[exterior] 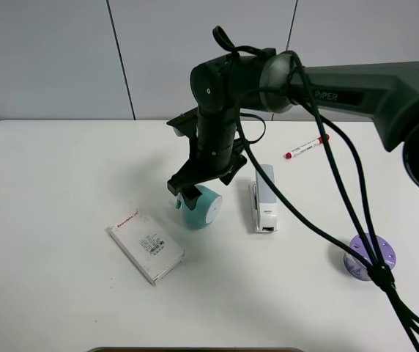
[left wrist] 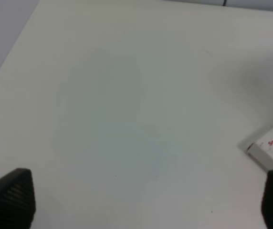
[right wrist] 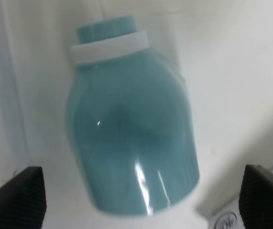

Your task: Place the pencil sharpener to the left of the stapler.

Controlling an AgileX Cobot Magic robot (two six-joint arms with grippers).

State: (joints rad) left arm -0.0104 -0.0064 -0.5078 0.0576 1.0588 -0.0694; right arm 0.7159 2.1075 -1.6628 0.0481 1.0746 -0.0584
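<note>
Right end effector (right wrist: 141, 195) spread wide around teal pencil sharpener (right wrist: 131, 138), stapler (exterior: 264, 199) just right.

Spread claw (left wrist: 146, 200) above table (left wrist: 127, 95)

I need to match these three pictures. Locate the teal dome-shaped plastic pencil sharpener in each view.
Exterior high: the teal dome-shaped plastic pencil sharpener sits at table centre, under the right gripper, left of the slim grey-white stapler.
Left wrist: not in it.
Right wrist: it fills the frame between open fingertips.
Shared landmark: the white table.
</note>
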